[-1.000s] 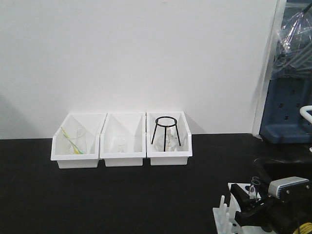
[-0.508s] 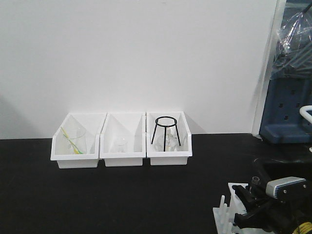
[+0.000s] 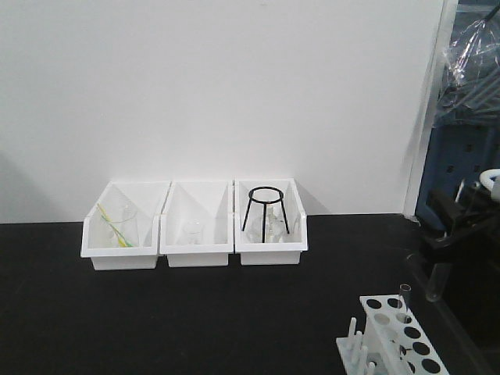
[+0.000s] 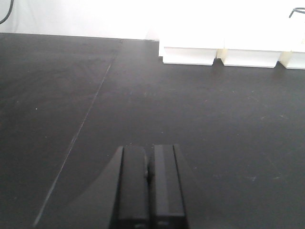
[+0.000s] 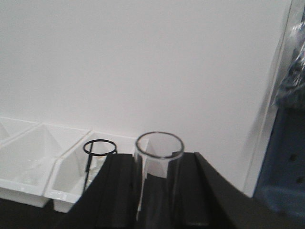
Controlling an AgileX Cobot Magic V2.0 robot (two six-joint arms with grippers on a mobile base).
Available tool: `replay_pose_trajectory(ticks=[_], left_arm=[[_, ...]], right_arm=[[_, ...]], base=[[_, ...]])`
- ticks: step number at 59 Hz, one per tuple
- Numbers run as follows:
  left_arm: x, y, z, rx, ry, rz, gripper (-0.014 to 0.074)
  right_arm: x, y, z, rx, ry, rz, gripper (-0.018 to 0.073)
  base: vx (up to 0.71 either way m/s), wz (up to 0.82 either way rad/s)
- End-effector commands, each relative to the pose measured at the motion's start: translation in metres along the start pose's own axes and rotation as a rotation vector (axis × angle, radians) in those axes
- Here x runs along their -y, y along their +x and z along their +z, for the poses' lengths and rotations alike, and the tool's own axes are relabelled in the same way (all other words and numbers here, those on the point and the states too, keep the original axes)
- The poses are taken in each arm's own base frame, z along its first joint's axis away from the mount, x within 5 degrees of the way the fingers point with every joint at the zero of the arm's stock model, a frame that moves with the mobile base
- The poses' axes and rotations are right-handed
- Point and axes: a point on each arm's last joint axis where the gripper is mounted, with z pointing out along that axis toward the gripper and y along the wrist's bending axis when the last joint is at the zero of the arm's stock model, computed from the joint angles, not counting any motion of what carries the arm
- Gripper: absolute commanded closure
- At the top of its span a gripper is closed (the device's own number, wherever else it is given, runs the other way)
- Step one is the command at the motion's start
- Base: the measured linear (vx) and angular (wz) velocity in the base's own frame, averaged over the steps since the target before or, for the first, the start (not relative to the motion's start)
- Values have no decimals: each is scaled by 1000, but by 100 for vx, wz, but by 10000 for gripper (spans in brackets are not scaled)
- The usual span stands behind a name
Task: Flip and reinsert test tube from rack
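Test tube out of the rack; flip and reinsertion not yet done.
Left claw pressed together, empty, over the table; the rack holds a second tube; right claw pinches the test tube, raised beside the rack; bins far behind.

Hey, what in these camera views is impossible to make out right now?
- Front view: the rack is cut off by the bottom edge, so its near holes are unseen.
- Right wrist view: the test tube in the right claw is cut off below; its lower end is unseen.
- Front view: glassware in the white bins is too small to identify.
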Motion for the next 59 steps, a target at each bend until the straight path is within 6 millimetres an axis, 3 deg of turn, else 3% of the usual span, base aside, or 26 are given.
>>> replay_pose_trajectory(ticks=[1,11,15,18,24,27,31,35,38,40,44,51,59], left_arm=[[2,-8,-1,97,21,-3,603],[2,-8,-1,97,21,-3,603],[2,-8,-1,97,21,-3,603],[2,-8,-1,97,21,-3,603],[2,-8,-1,97,21,-3,603],[2,-8,-1,97,21,-3,603],[2,-8,-1,97,21,-3,603],[2,-8,-1,97,21,-3,603],[2,-8,-1,97,21,-3,603],[2,-8,-1,97,21,-3,603],[2,-8,-1,97,21,-3,603],[2,-8,-1,97,21,-3,603],[2,-8,-1,97,21,-3,603]], right_arm=[[3,-35,-8,53,-6,-339,571],[2,-23,-14,-109,-125,-1404,568],[5,-19,-14,-158,-141,-1556,568],[5,-19,-14,-161,-140,-1549,568],[4,-20,-14,-148,-136,-1476,568],[4,-22,-14,-145,-116,-1357,568],[7,-29,-13,-128,-32,-928,568],[13,-36,-12,-92,67,-306,568],[20,-37,-13,-64,119,-1,568],[23,-35,-13,-53,139,110,568],[24,-29,-12,-24,147,215,568],[14,-11,-13,96,72,203,568],[-1,24,-17,190,-13,182,568]], base=[[0,0],[0,0],[0,0],[0,0],[0,0],[0,0],[0,0],[0,0],[0,0],[0,0],[0,0],[0,0],[0,0]])
